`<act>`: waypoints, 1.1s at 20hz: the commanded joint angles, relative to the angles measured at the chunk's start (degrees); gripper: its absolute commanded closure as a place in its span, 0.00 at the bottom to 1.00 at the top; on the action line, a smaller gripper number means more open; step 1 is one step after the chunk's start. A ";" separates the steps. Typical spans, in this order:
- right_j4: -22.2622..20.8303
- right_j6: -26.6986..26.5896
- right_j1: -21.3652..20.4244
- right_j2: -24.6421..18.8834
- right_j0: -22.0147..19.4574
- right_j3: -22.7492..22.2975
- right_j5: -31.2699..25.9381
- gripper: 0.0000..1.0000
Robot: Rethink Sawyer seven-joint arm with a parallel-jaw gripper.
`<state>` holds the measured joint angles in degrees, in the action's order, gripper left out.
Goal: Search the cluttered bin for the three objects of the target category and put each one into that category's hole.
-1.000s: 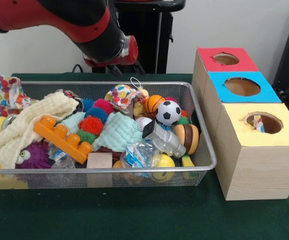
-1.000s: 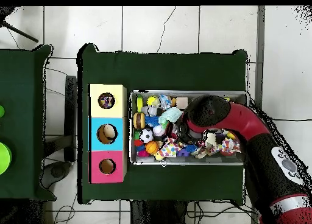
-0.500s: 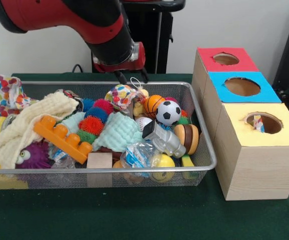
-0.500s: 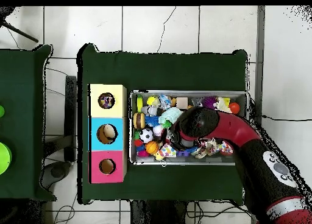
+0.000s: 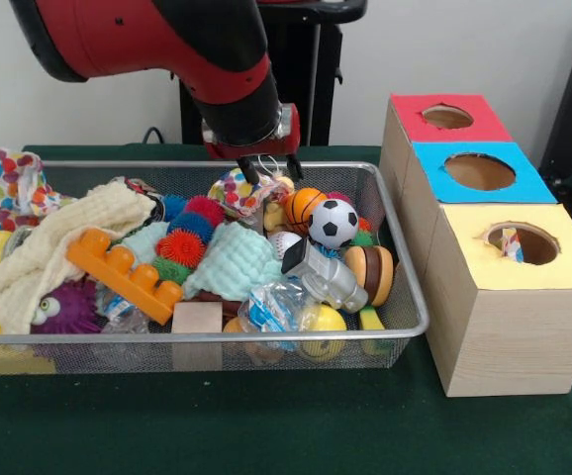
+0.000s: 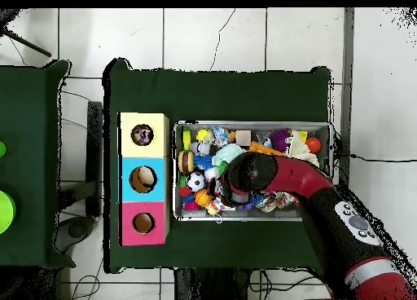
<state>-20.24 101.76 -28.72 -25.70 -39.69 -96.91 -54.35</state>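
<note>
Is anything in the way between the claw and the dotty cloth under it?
Nothing visible. The claw hangs open right over the polka-dot cloth, which lies on top of the pile at the bin's far side.

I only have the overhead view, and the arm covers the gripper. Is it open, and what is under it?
Observer: In the front view the gripper is open, its tips just above a polka-dot fabric piece at the far side of the bin.
Operator: Any other dotted piece? The bin's other end is hidden from me.
Observer: Yes. A second polka-dot piece drapes over the rim at the front view's far left corner, beside the cream cloth.
</note>
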 commanded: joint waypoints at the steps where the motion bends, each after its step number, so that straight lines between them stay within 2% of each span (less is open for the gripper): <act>1: -4.55 2.81 0.26 3.73 2.30 -1.43 4.80 0.00; 6: -5.06 2.07 -0.47 4.17 2.42 -1.33 4.88 0.00; 13: -7.13 -1.54 -1.51 4.34 1.31 -2.36 4.39 0.00; 17: -6.93 -3.14 -0.15 3.89 0.10 -1.78 3.03 0.00; 22: -7.88 -2.95 -0.12 3.88 -0.85 -3.52 5.15 0.00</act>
<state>-24.29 101.76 -29.71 -23.22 -38.96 -98.01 -53.91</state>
